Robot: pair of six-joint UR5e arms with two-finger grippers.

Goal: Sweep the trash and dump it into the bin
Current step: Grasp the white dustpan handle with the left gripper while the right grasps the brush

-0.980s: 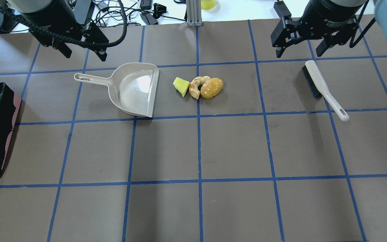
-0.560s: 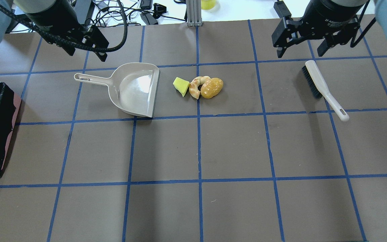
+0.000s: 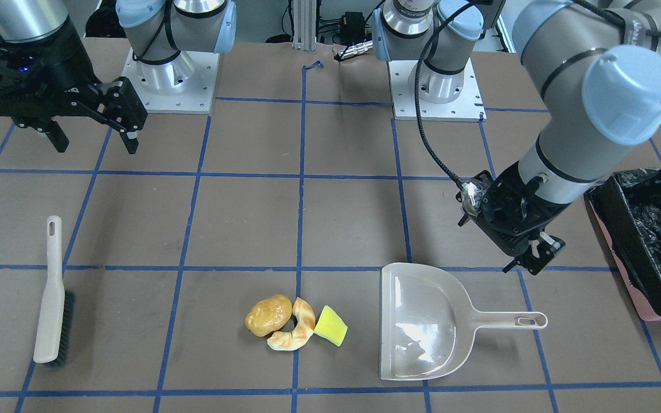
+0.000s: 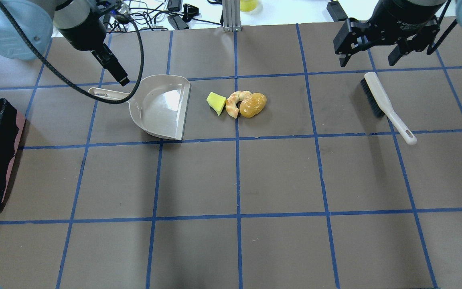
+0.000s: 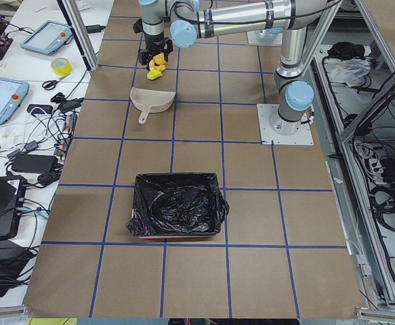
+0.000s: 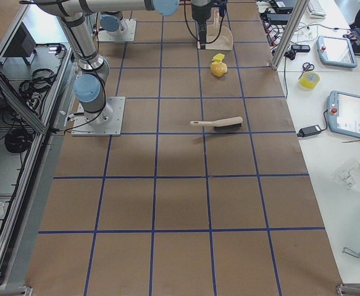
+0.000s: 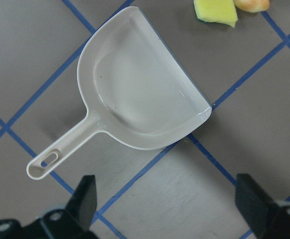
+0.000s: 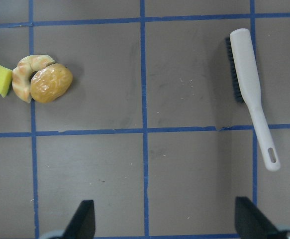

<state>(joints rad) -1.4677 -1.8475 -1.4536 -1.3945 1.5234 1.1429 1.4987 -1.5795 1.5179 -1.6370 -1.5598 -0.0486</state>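
The likeliest slip is at the dustpan (image 4: 163, 106). Its thin handle (image 4: 106, 93) lies flat on the table (image 4: 279, 176). In the wrist view it sits off toward one finger of the left claw (image 3: 534, 257), not midway between the two. If the claw drops and shuts like that, I'd expect it to push or spin the pan instead of catching it. The pan's lip is just beside the wedge (image 4: 216, 102), so a shove could scatter the pile.

The brush (image 4: 379, 100) could roll or skid if it is pinched badly. The bin (image 3: 614, 221) is well apart at the table's left end, so a tilted pan could spill on the way over.

The left claw is spread wide with nothing in it, above the table just behind the pan's handle. How high it hangs is hard to judge from here. The right claw (image 4: 368, 56) is also spread wide and empty, up behind the brush's bristle end and touching nothing.

The trash sits in a tight cluster between pan and brush. The shrimp (image 4: 234, 103) curls against the potato (image 4: 253, 105), with the wedge on the pan side.
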